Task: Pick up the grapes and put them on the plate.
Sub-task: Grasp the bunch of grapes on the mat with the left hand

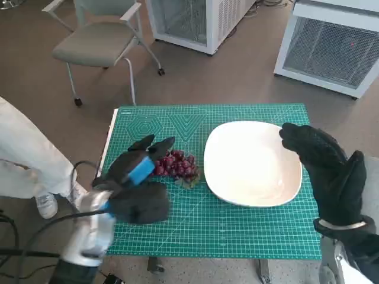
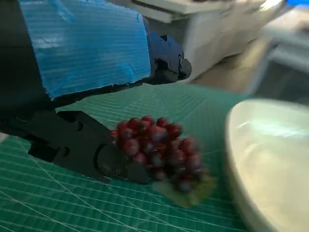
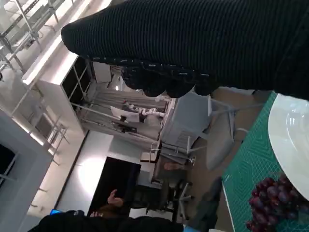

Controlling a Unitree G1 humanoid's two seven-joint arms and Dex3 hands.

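Grapes lie on mat, bunch running lengthwise toward plate. Left hand fingers spread near them, not clamped. Right hand released, w/ nothing in it, over plate rim.

The setting looks like a robotics lab or test room inside an office-type building. A green cutting mat printed with a measuring grid covers the small table, a work surface rather than a household one. Around it on the brown floor stand white cabinets with mesh fronts and a grey chair on castors. The right wrist view shows metal racking, a swivel chair, bright strip lighting and a seated person.
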